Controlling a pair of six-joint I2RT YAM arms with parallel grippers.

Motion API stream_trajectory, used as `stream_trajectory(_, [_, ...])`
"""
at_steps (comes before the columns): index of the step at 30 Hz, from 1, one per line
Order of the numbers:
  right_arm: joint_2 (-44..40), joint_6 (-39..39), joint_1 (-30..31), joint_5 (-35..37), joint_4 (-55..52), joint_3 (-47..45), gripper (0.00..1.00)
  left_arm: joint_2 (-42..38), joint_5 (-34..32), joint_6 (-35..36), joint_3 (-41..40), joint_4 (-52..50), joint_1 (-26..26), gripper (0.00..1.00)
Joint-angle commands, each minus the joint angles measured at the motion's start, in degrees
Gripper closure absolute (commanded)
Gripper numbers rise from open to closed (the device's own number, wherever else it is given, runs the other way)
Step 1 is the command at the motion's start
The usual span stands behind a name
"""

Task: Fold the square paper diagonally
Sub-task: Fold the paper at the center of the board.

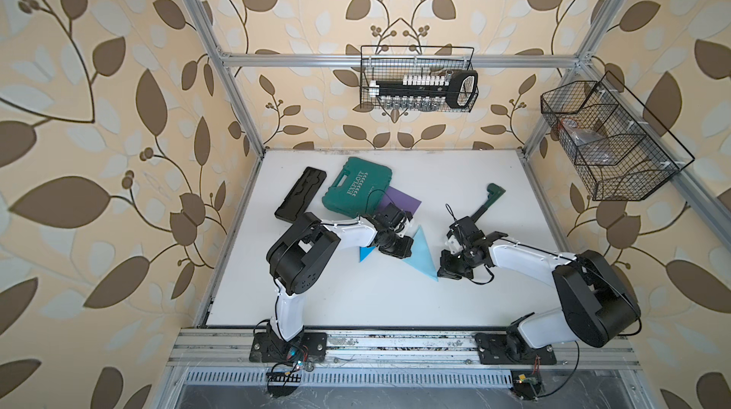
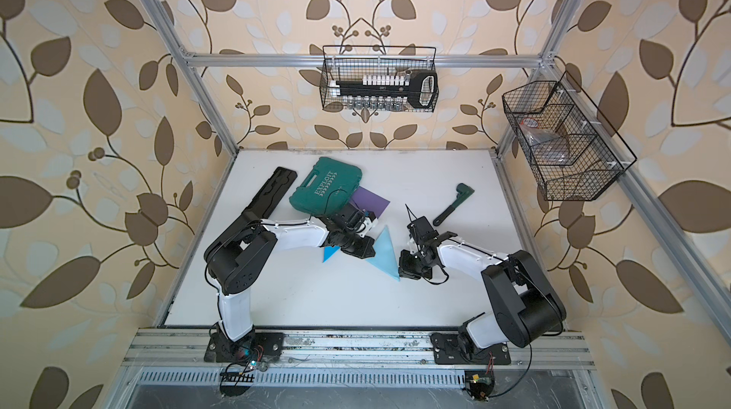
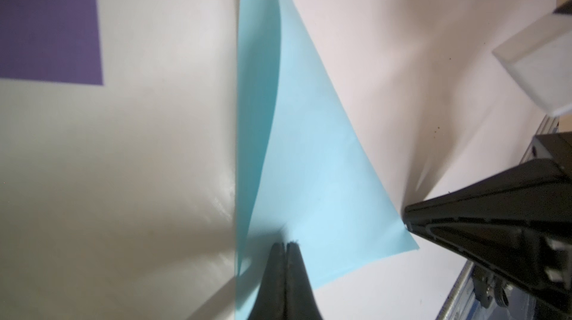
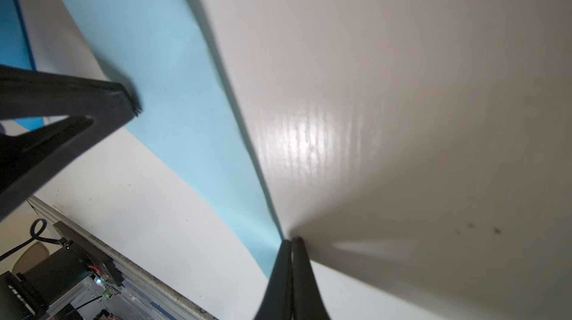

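As closed left gripper (image 3: pixel 286 245) and closed right gripper (image 4: pixel 292 241) seemingly pin paper (image 1: pixel 421 254), green case (image 1: pixel 356 189) lies near.

Light blue paper (image 2: pixel 383 254) folded to a triangle, white table (image 2: pixel 435 300), green case (image 2: pixel 326 186), purple sheet (image 2: pixel 374 202) beside it

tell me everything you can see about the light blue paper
The light blue paper is a thin matte sheet, already folded into a triangle, lying on the white table. Its top layer bows up slightly along one edge, not pressed flat. The shut left gripper rests its tips on it; the shut right gripper touches its narrow corner.
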Motion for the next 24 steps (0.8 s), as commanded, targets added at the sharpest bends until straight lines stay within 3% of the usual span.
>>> stream_trajectory(1, [-0.8, -0.7, -0.3, 3.7, -5.9, -2.0, 1.0, 3.0, -7.6, 1.1, -1.6, -7.7, 0.7, 1.0])
stream_trajectory(10, [-6.4, 0.3, -0.1, 0.3, -4.7, 1.2, 1.0, 3.1, -7.1, 1.2, -1.4, -7.5, 0.6, 1.0])
stream_trajectory(24, [2.2, 0.1, 4.7, 1.1, -1.8, 5.3, 1.0, 2.7, -7.3, 1.6, -1.5, -7.7, 0.6, 1.0])
